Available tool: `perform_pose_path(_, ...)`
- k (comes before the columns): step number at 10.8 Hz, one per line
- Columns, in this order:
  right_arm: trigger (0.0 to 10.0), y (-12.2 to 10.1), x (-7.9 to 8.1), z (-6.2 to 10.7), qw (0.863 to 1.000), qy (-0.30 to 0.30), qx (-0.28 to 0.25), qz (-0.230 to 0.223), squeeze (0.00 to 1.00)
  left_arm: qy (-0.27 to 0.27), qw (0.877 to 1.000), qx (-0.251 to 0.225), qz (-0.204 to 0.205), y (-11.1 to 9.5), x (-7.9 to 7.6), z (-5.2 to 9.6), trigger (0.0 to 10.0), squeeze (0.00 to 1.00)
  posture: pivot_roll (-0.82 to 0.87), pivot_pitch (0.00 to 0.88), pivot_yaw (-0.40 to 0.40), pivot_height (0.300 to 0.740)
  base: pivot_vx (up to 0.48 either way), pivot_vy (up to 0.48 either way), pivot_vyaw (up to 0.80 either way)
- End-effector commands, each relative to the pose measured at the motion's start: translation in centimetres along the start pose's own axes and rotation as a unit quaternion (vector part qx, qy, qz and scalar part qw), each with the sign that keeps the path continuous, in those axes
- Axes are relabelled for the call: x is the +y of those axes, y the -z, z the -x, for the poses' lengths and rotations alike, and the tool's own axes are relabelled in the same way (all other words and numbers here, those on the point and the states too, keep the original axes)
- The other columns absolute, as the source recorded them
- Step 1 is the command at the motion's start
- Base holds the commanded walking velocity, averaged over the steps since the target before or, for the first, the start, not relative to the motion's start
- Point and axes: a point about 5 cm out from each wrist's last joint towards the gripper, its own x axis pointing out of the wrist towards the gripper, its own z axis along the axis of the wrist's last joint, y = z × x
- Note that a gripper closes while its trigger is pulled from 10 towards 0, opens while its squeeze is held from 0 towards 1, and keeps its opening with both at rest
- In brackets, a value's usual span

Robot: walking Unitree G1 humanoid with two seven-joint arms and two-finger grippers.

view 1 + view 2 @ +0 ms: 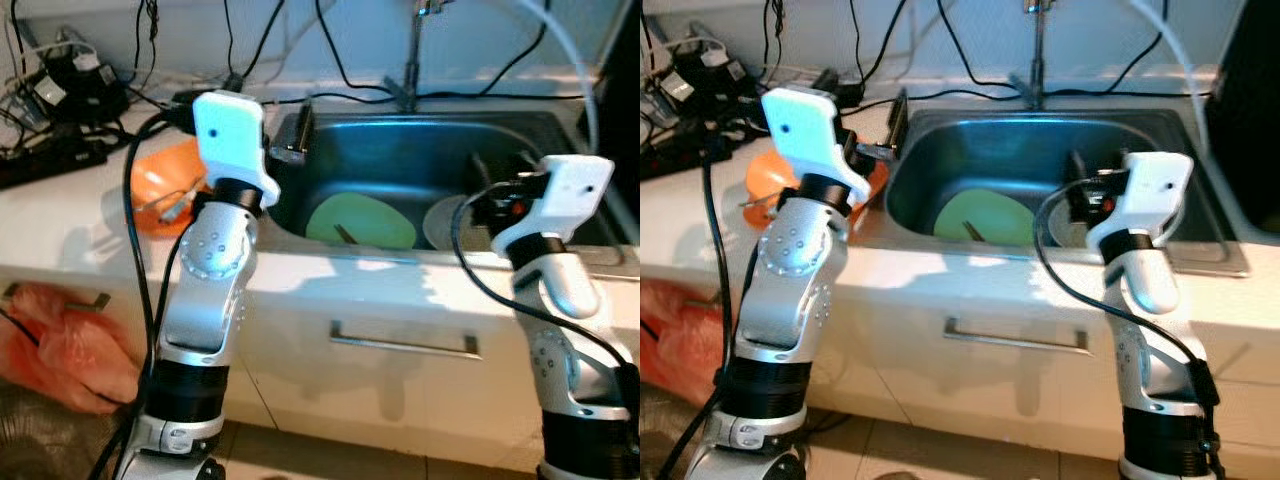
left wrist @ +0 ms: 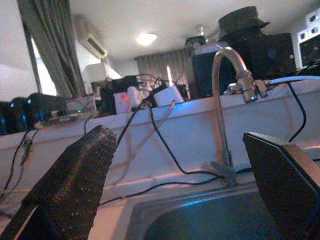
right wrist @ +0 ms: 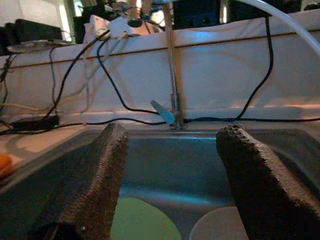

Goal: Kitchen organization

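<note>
Right end effector, fingers spread wide and empty, hangs over the sink; green plate lies below and leftward. Left end effector, also wide, sits farther off.

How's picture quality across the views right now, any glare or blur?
Eye views: slightly blurred, sunlight washing out the white countertop; steel sink shaded, bluish. Left wrist view: close black fingers soft. Right wrist view: round green plate dim but legible.

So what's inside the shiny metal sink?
Inside the steel sink lie a round green plate with a dark utensil on it, and a pale round plate beside it. The right gripper hides part of the pale plate.
</note>
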Motion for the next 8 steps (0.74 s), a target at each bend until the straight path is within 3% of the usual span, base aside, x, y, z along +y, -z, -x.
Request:
perform_pose_path(1,10.0,-0.3,0.8,-0.2,1.0,-0.01,-0.01,0.006,0.0,-0.009,1.0,0.023,0.011,0.8,0.7,0.4,10.0,0.0,0.02,0.059,0.089,0.74,0.0,0.0,0.0)
perform_pose_path(4,10.0,0.0,1.2,0.1,1.0,-0.025,-0.001,0.005,0.0,-0.021,0.997,0.075,0.028,3.3,1.7,1.5,10.0,0.0,0.01,0.066,0.085,0.74,0.0,0.0,0.0)
perform_pose_path(7,10.0,-0.2,1.1,-0.1,0.999,-0.049,0.009,0.004,0.0,-0.054,0.996,0.059,0.035,3.0,1.7,1.5,10.0,0.0,0.01,0.065,-0.021,0.74,0.0,0.0,0.0)
perform_pose_path(8,10.0,-0.3,1.1,-0.3,0.998,-0.055,0.011,0.0,0.0,-0.062,0.996,0.057,0.034,3.0,1.8,1.6,10.0,0.0,0.02,0.054,-0.024,0.74,0.0,0.0,0.0)
